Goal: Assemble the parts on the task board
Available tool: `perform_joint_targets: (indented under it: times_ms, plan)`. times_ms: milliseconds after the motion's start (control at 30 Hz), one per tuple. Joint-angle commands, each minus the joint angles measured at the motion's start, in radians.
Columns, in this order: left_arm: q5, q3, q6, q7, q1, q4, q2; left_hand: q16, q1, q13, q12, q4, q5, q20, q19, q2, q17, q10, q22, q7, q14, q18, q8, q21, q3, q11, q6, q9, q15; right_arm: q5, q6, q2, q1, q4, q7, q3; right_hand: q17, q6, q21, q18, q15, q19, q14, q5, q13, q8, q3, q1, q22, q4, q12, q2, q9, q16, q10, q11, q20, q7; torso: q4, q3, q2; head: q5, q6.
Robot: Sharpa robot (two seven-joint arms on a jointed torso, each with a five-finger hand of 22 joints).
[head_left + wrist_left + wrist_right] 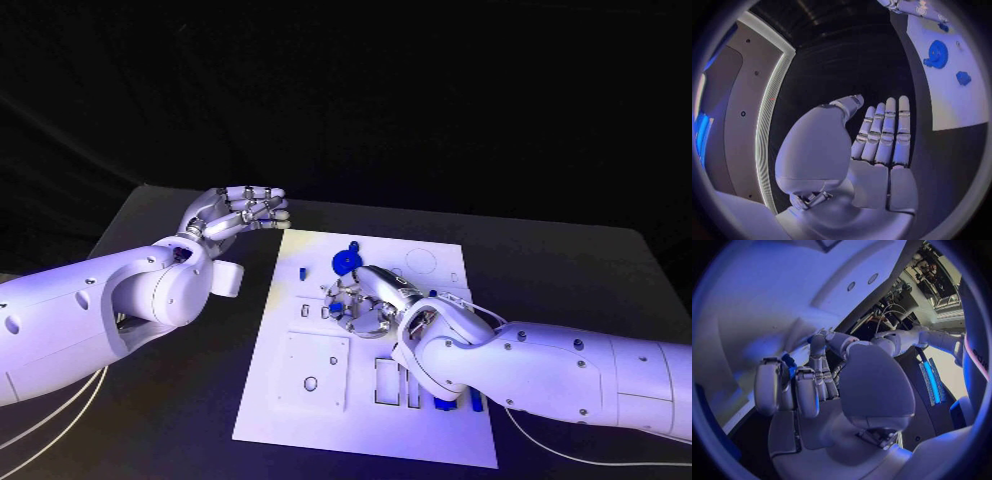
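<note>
Black table (144,230) spreading under everything, dark room behind. White board (325,400) lying at the middle, long axis running away from the robot, far end catching pale light.

Left arm reaching in over the bare table beside the board's far left corner; left hand (238,210) hovering there, holding nothing, fingers (889,130) straight and side by side, thumb apart from them.

Right hand (372,300) hovering over the board's middle, fingers curled down around something small and blue (789,360); cannot tell whether gripping it.

Blue gear (346,262) lying flat on the board just beyond the right hand, a smaller blue piece (963,77) lying near it. Blue pegs (440,402) showing at the board's near right, by the right forearm, long axes roughly along the board.
</note>
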Motion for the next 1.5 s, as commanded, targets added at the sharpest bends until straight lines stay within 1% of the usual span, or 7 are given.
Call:
perform_joint_targets:
  times_ms: [33,300,633,1133,1433,1500]
  plan:
    - [-0.002,0.001,0.014,0.006,0.001,0.001,0.001,-0.006,0.001,0.000,-0.006,-0.005,-0.003,-0.002,-0.007,0.004,0.001,-0.005,0.002,0.019,0.001,0.009,-0.006,0.004,-0.003,0.003,0.003,-0.001,0.002,-0.005,0.002,0.000,-0.001,0.001,0.008,0.000,0.124,-0.007,-0.007,0.008,0.003,-0.005,0.076,0.004,0.001,-0.007,0.000,0.003,0.109,-0.005,-0.002,-0.010,-0.001,-0.006,0.003,0.003,0.001,0.003,-0.0004,-0.0001,0.000,-0.002,0.000]
    - [-0.002,0.001,0.014,0.006,0.001,0.001,0.001,-0.006,0.001,0.000,-0.006,-0.005,-0.003,-0.002,-0.007,0.004,0.001,-0.005,0.002,0.019,0.001,0.009,-0.006,0.004,-0.003,0.003,0.003,-0.001,0.002,-0.005,0.005,-0.002,-0.001,0.001,0.005,0.000,0.123,-0.008,-0.007,0.008,0.003,-0.005,0.076,0.004,0.001,-0.008,0.000,0.003,0.110,-0.005,-0.002,-0.011,-0.002,-0.006,0.002,0.004,0.001,0.003,0.0004,-0.0002,0.000,-0.003,-0.001]
    - [-0.002,0.001,0.014,0.005,0.001,0.001,0.001,-0.006,0.001,0.000,-0.006,-0.005,-0.003,-0.002,-0.007,0.004,0.001,-0.005,0.002,0.019,0.001,0.009,-0.006,0.004,-0.003,0.003,0.003,-0.001,0.002,-0.005,0.005,-0.005,-0.001,0.003,0.005,0.000,0.122,-0.007,-0.006,0.008,0.003,-0.005,0.076,0.004,0.021,-0.008,0.000,0.004,0.110,-0.006,0.022,-0.011,-0.002,-0.006,0.013,0.004,0.002,0.003,-0.0003,-0.0002,-0.001,-0.001,-0.004]
    - [-0.002,0.001,0.013,0.005,0.001,0.001,0.000,-0.006,0.001,0.000,-0.006,-0.005,-0.003,-0.002,-0.007,0.004,0.001,-0.005,0.002,0.019,0.001,0.009,-0.006,0.004,-0.003,0.003,0.003,-0.001,0.002,-0.010,-0.005,-0.011,-0.001,0.008,0.001,0.000,0.120,-0.008,-0.008,0.008,0.004,-0.005,0.076,0.003,0.031,-0.010,-0.002,0.001,0.110,-0.005,0.035,-0.015,-0.003,-0.007,0.019,0.005,0.003,0.005,-0.0002,0.0003,0.000,-0.002,-0.004]
    - [-0.002,0.001,0.013,0.005,0.000,0.000,0.000,-0.006,0.001,0.000,-0.006,-0.005,-0.003,-0.002,-0.007,0.004,0.001,-0.005,0.002,0.019,0.001,0.009,-0.006,0.004,-0.003,0.003,0.003,-0.001,0.002,-0.024,-0.008,-0.015,-0.001,0.009,-0.009,0.000,0.119,-0.014,-0.009,0.008,0.005,-0.005,0.075,0.003,0.034,-0.016,-0.005,-0.001,0.110,-0.006,0.038,-0.020,-0.006,-0.008,0.020,0.006,0.004,0.006,-0.0004,0.0001,0.000,-0.003,-0.004]
    - [-0.002,0.001,0.013,0.005,0.000,0.000,0.000,-0.006,0.001,0.000,-0.006,-0.005,-0.003,-0.002,-0.007,0.004,0.001,-0.005,0.002,0.019,0.001,0.009,-0.006,0.004,-0.003,0.003,0.003,-0.001,0.002,-0.031,-0.008,-0.016,-0.001,0.008,-0.012,0.000,0.119,-0.022,-0.010,0.008,0.007,-0.006,0.075,0.004,0.035,-0.023,-0.008,0.000,0.109,-0.009,0.039,-0.028,-0.009,-0.008,0.018,0.008,0.005,0.009,-0.0006,0.0004,0.000,-0.004,-0.004]
